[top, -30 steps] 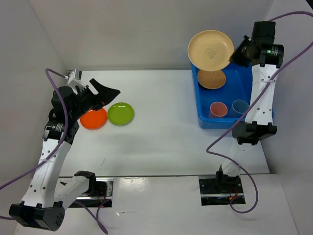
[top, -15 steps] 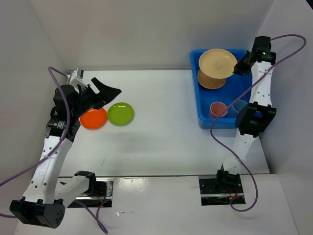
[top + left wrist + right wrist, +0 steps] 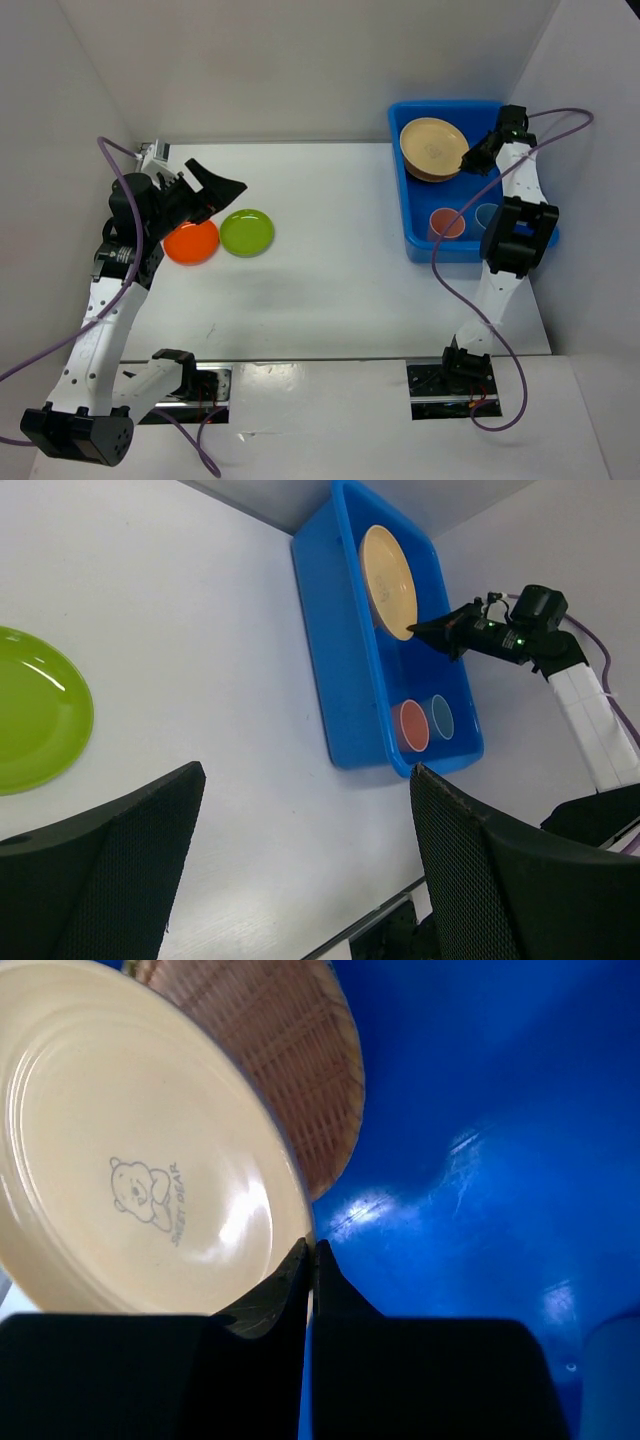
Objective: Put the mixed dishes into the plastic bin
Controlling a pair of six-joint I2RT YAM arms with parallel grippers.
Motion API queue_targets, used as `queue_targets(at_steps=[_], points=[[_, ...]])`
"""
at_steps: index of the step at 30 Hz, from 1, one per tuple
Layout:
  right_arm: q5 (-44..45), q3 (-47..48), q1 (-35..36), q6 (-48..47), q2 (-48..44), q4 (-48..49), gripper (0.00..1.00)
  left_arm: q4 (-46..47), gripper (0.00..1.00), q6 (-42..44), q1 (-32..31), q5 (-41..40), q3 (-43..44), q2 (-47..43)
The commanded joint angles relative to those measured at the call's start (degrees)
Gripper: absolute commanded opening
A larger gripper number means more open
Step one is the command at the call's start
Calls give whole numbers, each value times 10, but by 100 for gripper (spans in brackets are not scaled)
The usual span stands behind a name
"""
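1. Setting: robotics lab test cell.
2. White surface [image 3: 340, 250] boxed by plain white panels [image 3: 300, 70] left, far, right.
3. Left arm [image 3: 100, 320] and right arm [image 3: 522, 185] bolted at near edge, purple cables [image 3: 433, 265] trailing.

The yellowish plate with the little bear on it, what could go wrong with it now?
The right gripper pinches the round beige plate only at its rim, tilted, so it might slip and clatter. Let go carelessly, it could land crooked on the tan woven-look plate beneath it in the big blue plastic bin, or slide toward the pink cup.
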Motion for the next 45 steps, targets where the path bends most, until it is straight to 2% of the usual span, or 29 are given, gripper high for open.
queue_targets(at_steps=[1, 13, 20, 23, 24, 27, 29, 32, 34, 36, 38, 40, 41, 43, 45], points=[[-3, -21, -1, 27, -5, 89, 0, 7, 90, -5, 4, 0, 19, -4], [50, -27, -6, 65, 26, 106, 0, 1, 90, -5, 4, 0, 19, -9], [56, -30, -12, 78, 31, 115, 16, 1, 91, -10, 4, 0, 19, -26], [56, -18, -12, 64, 31, 115, 41, 1, 93, -15, 4, -7, 13, -38], [51, -13, -12, 57, 24, 115, 58, 7, 93, -15, 4, -7, 7, -38], [50, -13, -12, 43, -16, 115, 86, 7, 93, -20, 4, -7, 2, -45], [66, -22, -3, 24, -47, 115, 91, 7, 94, -26, 4, -7, 2, -51], [103, -12, 34, -20, -109, 108, 94, 18, 94, -26, 4, -7, -10, -58], [172, 20, 91, -72, -149, 74, 95, 23, 94, -26, 4, -7, -17, -64], [174, 28, 132, -89, -173, 49, 95, 29, 94, -31, 4, -7, -22, -72], [138, 6, 147, -89, -219, 49, 95, 36, 94, -31, 4, -7, -22, -72], [46, -58, 160, -75, -257, 69, 95, 36, 94, -31, 4, -12, -28, -77], [14, -119, 167, -75, -302, 90, 94, 36, 94, -26, 4, -12, -28, -77], [-67, -166, 188, -68, -335, 132, 93, 36, 94, -26, 4, -18, -34, -77], [-99, -204, 244, -60, -345, 139, 92, 36, 94, -26, 4, -23, -40, -88]])
